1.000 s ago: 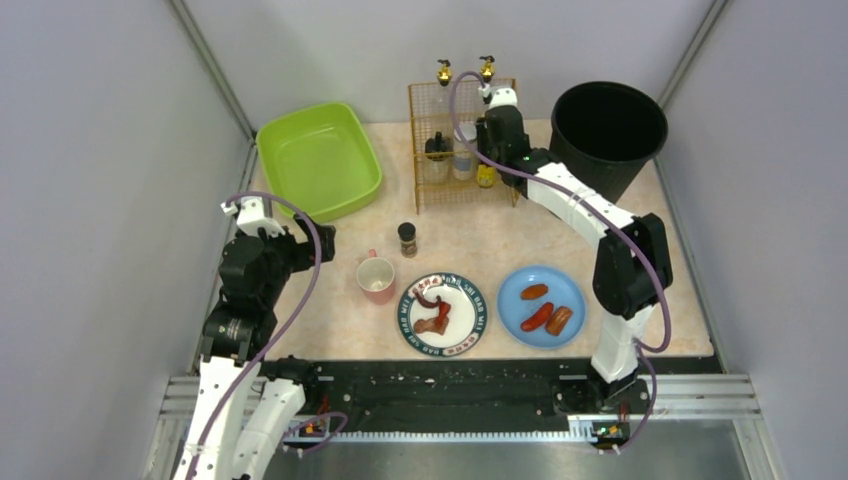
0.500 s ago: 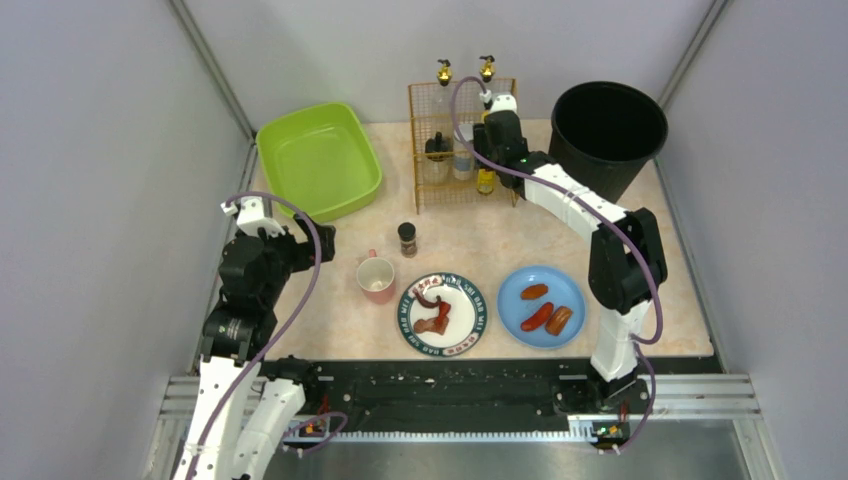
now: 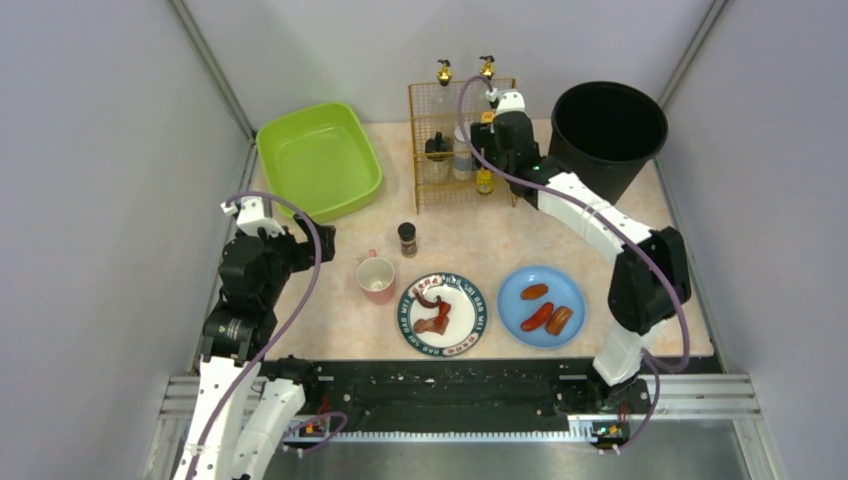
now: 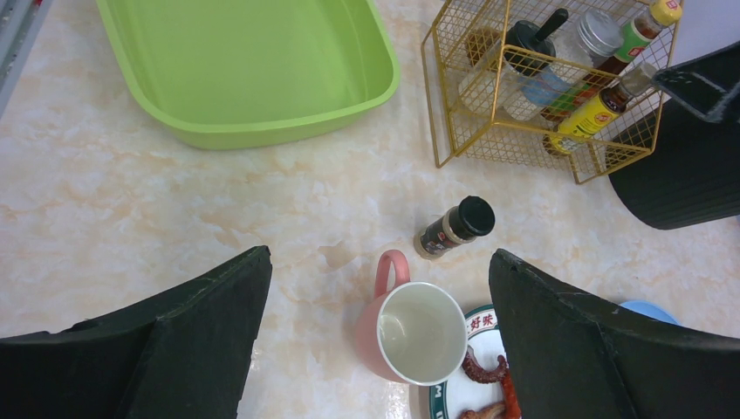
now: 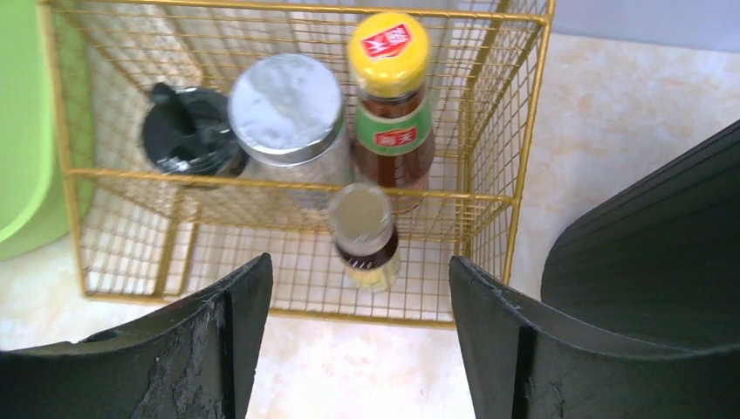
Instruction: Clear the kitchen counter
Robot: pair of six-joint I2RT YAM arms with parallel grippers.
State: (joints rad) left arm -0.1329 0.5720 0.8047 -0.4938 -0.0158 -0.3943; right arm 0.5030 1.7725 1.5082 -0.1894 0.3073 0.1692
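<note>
Jaws of right gripper (image 5: 358, 271) spread wide, empty, poised over small yellow-labelled bottle (image 5: 366, 240) in gold wire rack (image 5: 113, 174); arm stretched across pale beige-pink marble kitchen counter (image 3: 470, 225). Left gripper (image 4: 380, 256) gaping, empty, above counter near pink mug (image 4: 419, 332).

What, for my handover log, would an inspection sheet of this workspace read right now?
Surface: kitchen counter, pale marbled, not cleared.
Job's things: pink mug, spice jar, patterned plate with reddish food, blue plate with three sausages; all on the counter.
Clutter: empty green tub, wire rack holding four containers, black bin at the back.
Grippers: left gripper open, facing the mug; right gripper open over the rack's front, small bottle below it, nothing held.
Cables: purple cable looped along each arm, none on the counter.
Surroundings: grey walls; black rail at the near edge, pale specks on it.
</note>
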